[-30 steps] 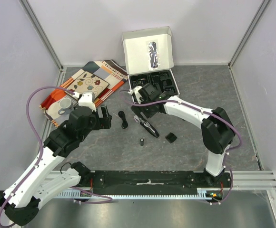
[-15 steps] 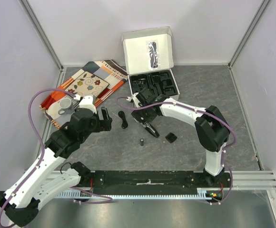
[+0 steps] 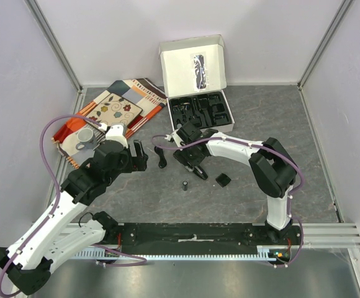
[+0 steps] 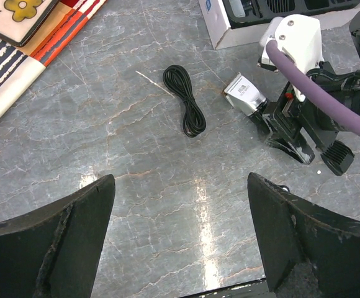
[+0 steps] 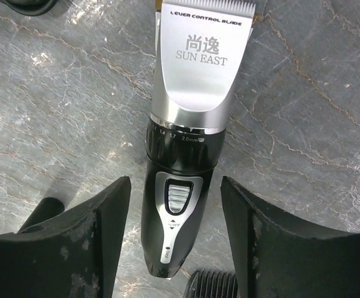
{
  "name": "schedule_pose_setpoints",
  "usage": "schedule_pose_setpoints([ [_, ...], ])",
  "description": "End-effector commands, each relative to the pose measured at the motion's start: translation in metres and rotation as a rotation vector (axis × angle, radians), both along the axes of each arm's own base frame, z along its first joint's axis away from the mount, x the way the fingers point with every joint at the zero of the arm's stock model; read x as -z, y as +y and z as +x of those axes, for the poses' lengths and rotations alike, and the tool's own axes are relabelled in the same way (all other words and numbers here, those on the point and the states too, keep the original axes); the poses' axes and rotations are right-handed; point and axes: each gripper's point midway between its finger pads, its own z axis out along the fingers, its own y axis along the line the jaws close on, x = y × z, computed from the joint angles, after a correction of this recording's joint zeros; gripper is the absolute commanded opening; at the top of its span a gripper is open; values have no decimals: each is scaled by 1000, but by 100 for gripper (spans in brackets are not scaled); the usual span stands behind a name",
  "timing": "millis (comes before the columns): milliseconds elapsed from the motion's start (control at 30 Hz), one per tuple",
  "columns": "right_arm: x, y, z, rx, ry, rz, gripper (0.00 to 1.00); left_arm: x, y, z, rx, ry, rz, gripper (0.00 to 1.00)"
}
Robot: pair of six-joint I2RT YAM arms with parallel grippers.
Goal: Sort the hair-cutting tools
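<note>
The black-and-silver clipper (image 5: 186,149) lies flat on the grey table, blade end away from the wrist camera. My right gripper (image 5: 175,183) is low over its black body. The jaws stand on either side of the body, open, with a gap on each side. From above, the right gripper (image 3: 190,159) covers most of the clipper (image 3: 200,171). A coiled black cord (image 3: 161,156) lies to its left. A tiny black cylinder (image 3: 185,184) and a squarish comb attachment (image 3: 223,180) lie nearer the arms. My left gripper (image 4: 180,205) hovers open over bare table, short of the cord (image 4: 185,108).
A white cardboard box (image 3: 228,128) with a black moulded tray and a raised lid stands at the back centre. A patterned cloth (image 3: 108,112) with a white cup (image 3: 85,135) on it lies at the back left. Grey walls close in the table.
My right gripper has come forward from the box and down over the clipper, and its jaws have narrowed around the body. The left gripper has barely moved.
</note>
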Motion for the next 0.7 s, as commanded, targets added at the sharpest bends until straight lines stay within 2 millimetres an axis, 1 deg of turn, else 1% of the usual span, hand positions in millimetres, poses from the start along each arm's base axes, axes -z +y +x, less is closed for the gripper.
schedule_pose_setpoints([
  [0, 7, 9, -1, -19, 2, 18, 66, -6, -8, 5, -3, -14, -48, 93],
  [100, 8, 10, 0, -17, -2, 21, 58, -5, -8, 5, -2, -12, -48, 93],
  [133, 8, 10, 1, -13, -6, 18, 50, -5, -8, 5, -2, -12, -48, 93],
  [200, 7, 10, 3, -9, -13, 14, 39, -4, -8, 5, -2, -10, -46, 93],
  [233, 7, 9, 4, -4, -20, 9, 27, -4, -8, 5, -2, -9, -48, 93],
  [300, 5, 9, 4, -1, -22, 11, 20, -3, -8, 5, 0, -7, -44, 93],
  [333, 3, 9, 4, -1, -23, 13, 15, -4, -8, 5, 0, -8, -45, 93],
  [433, -7, 11, 3, 4, -33, 26, 9, -5, -9, 5, 6, -10, -49, 93],
  [467, -11, 10, 4, 14, -42, 26, 8, -7, -10, 5, 9, -13, -52, 93],
  [533, -28, 10, 4, 24, -55, 47, 7, -10, -11, 4, 17, -17, -56, 92],
  [567, -37, 7, 9, 41, -84, 40, 7, -10, -11, 4, 20, -17, -55, 92],
  [633, -65, 6, 14, 67, -132, 61, 7, -14, -12, 4, 28, -25, -63, 92],
  [667, -75, 5, 17, 83, -150, 64, 7, -15, -12, 3, 28, -26, -67, 92],
])
